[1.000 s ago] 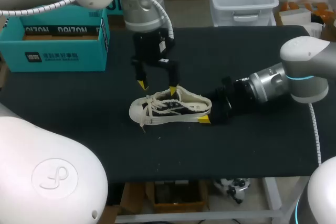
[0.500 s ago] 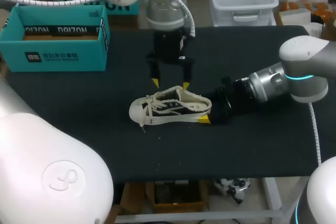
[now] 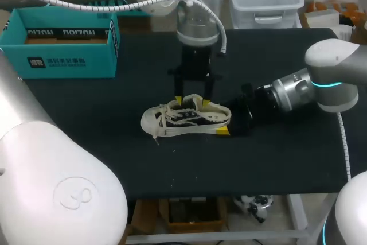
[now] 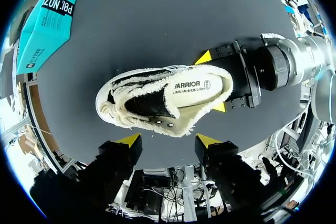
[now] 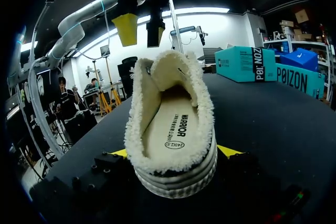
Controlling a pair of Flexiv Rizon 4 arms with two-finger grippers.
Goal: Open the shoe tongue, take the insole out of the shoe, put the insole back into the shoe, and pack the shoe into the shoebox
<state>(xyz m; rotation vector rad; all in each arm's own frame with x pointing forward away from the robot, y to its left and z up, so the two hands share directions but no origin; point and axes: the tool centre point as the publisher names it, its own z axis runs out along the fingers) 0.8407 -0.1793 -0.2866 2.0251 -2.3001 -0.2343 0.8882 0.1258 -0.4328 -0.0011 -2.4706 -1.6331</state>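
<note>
- The table is covered in plain black cloth, and the shoe stands on its sole near the middle of that cloth.
- The shoe is a cream low-top with a fuzzy lining, dark side panels and a white toe cap.
- Its long axis runs across the table, side to side. The toe points toward my left side and the heel toward my right arm.
- Loose laces lie over the front half of the shoe.
- The insole lies flat inside the shoe, with print showing at the heel end.
- The shoebox, teal and open-topped, sits well apart from the shoe, beyond its toe end and toward the far left corner.
- The right gripper comes in low along the cloth from the heel end. Its jaws are clamped on the heel, with one yellow tip pressed to each side of the shoe.
- The left gripper hangs over the far side of the shoe, above the opening and the tongue. Its jaws are spread apart with nothing between them.
- From the right wrist camera, the left gripper's yellow tip stands clear above the shoe's collar and does not touch it.
</note>
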